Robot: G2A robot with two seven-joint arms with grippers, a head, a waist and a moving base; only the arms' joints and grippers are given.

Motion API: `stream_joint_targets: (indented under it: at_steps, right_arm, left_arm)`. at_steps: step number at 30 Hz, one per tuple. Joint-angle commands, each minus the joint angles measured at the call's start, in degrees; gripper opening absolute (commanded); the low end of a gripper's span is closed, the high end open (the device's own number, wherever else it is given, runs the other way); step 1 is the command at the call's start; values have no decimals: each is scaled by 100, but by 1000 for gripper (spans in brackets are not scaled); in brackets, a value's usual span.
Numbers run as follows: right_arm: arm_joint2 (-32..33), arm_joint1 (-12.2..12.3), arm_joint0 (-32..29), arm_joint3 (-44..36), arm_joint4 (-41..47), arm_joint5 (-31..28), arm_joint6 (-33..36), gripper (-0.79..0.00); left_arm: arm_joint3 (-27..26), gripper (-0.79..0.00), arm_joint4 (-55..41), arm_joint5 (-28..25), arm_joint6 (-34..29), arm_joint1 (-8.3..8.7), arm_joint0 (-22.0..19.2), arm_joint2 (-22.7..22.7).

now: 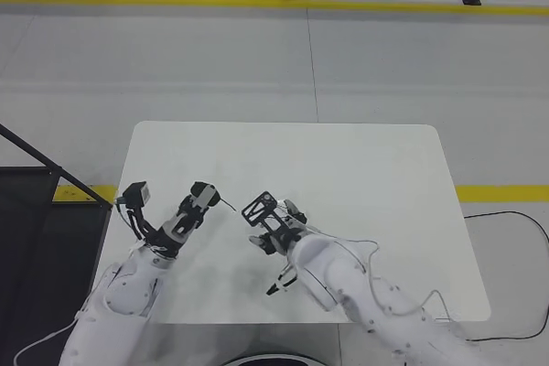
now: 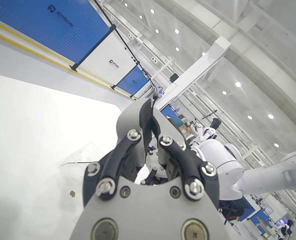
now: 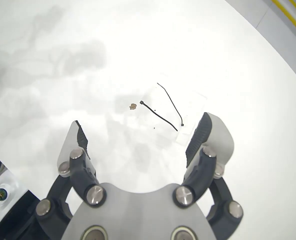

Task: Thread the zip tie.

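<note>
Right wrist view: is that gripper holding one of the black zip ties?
No. The right gripper is open and empty; two zip ties lie on the table.

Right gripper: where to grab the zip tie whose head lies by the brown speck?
Probably mid-strap of that zip tie, from straight above, with the right gripper straddling it crosswise: it lies flat and thin on the table, and head and tip stay free.
</note>
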Motion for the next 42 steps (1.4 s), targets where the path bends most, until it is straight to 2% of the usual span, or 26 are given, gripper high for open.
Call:
stream_joint_targets:
  at_steps: [1, 4, 6, 8, 10, 12, 15, 19, 27, 31, 39, 42]
  right_arm:
    - [-181, -150, 263, 293, 14, 57, 147, 0]
    - [-376, -352, 572, 674, 151, 21, 330, -37]
    - [-427, -478, 753, 956, 310, 36, 392, -123]
    - [-463, -591, 894, 1223, 436, 80, 443, -157]
    - [-491, -691, 1003, 1438, 529, 139, 505, -237]
    - [-506, -775, 1075, 1607, 607, 170, 548, -262]
    - [-509, -870, 1132, 1799, 650, 244, 629, -372]
    - [-522, -966, 1152, 1924, 592, 310, 735, -403]
    - [-443, -1086, 1119, 2017, 460, 291, 867, -403]
    - [-386, -1135, 1098, 2074, 412, 244, 926, -443]
    - [-263, -1220, 1035, 2157, 314, 168, 988, -443]
    - [-212, -1240, 1006, 2170, 281, 137, 1009, -496]
  left_arm:
    - [19, -785, -70, -16, 19, 7, 54, -75]
    - [53, -785, -183, -80, 13, 15, 108, -158]
    - [66, -785, -247, -124, -16, 18, 129, -185]
    - [70, -785, -285, -146, -46, 21, 141, -204]
    - [68, -785, -292, -165, -69, 22, 146, -215]
    - [68, -785, -300, -173, -83, 21, 150, -217]
    - [71, -785, -312, -190, -96, 19, 145, -223]
    - [83, -785, -343, -199, -110, 16, 139, -227]
    - [111, -785, -419, -218, -155, 12, 119, -235]
    - [114, -785, -447, -237, -149, 10, 121, -254]
    - [105, -785, -466, -248, -160, 6, 143, -284]
    - [105, -785, -469, -248, -166, 4, 144, -289]
